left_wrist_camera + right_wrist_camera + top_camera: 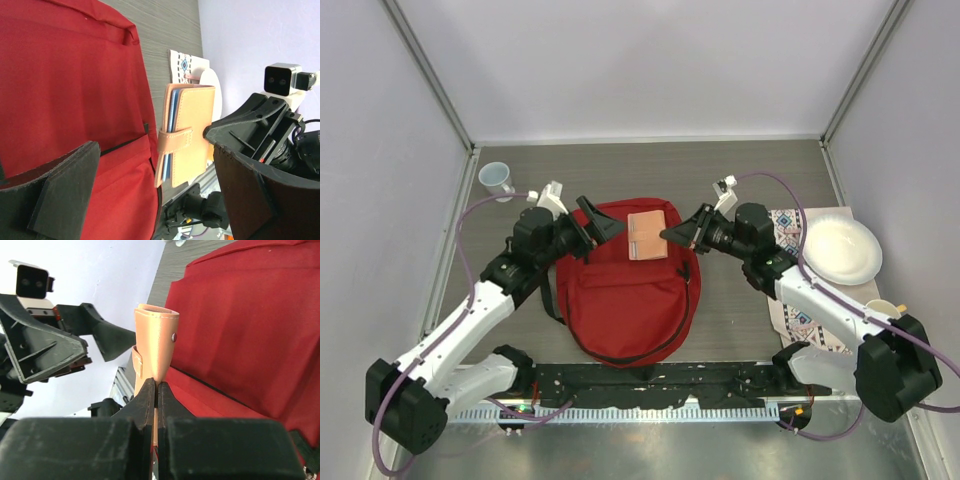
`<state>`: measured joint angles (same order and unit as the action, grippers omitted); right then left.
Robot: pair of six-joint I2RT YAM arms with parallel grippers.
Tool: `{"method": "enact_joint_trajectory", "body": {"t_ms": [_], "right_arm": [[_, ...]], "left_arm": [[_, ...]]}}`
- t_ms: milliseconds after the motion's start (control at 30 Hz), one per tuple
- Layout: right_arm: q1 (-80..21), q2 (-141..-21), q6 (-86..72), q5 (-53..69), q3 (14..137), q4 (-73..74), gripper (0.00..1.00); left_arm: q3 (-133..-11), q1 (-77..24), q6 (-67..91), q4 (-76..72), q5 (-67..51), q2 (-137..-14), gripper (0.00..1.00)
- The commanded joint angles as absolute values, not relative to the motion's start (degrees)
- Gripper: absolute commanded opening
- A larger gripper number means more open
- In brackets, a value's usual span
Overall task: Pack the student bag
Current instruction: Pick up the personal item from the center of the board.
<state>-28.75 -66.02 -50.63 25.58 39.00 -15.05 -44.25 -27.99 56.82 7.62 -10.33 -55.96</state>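
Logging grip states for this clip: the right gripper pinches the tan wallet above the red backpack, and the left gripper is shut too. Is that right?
Not quite. The left gripper is open, its fingers spread wide, as the left wrist view shows. The rest holds: the right gripper pinches the tan wallet above the red backpack.

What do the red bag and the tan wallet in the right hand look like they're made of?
Student bag: woven fabric, matte, with soft creases and stitched seams. Wallet: probably leather or imitation, smooth with a slight sheen, stitched edges and a snap strap.
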Motion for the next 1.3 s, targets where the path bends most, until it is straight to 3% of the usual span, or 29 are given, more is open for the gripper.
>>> {"method": "enact_joint_trajectory", "body": {"t_ms": [0,200,567,633,733,967,1267], "right_arm": [[-30.6,-67.1,-54.6,26.8,40.0,-23.4,0.01],[-32.2,-68.4,-55.6,26.2,39.9,-25.6,0.01],[-33.1,-69.6,-57.1,25.3,38.8,-28.0,0.05],[-33.3,-69.8,-57.5,25.4,38.6,-28.7,0.12],[-33.3,-69.4,-57.5,25.5,38.3,-29.1,0.27],[-33.3,-66.3,-53.1,22.5,38.3,-21.6,0.56],[-33.0,-67.3,-52.6,26.4,38.1,-23.2,0.61]], "left_arm": [[-43.2,-27.8,60.4,-4.1,-15.5,-58.2,1.00],[-43.3,-29.6,61.3,-8.0,-16.7,-61.3,0.95],[-43.6,-31.0,60.9,-8.1,-16.1,-62.6,0.43],[-43.7,-31.2,60.7,-8.1,-16.3,-62.7,0.29],[-43.9,-31.2,60.0,-7.3,-16.5,-62.8,0.18],[-44.0,-31.2,57.0,-3.3,-15.5,-60.3,0.15],[-43.3,-31.2,53.2,-6.1,-21.7,-58.1,0.16]]}}
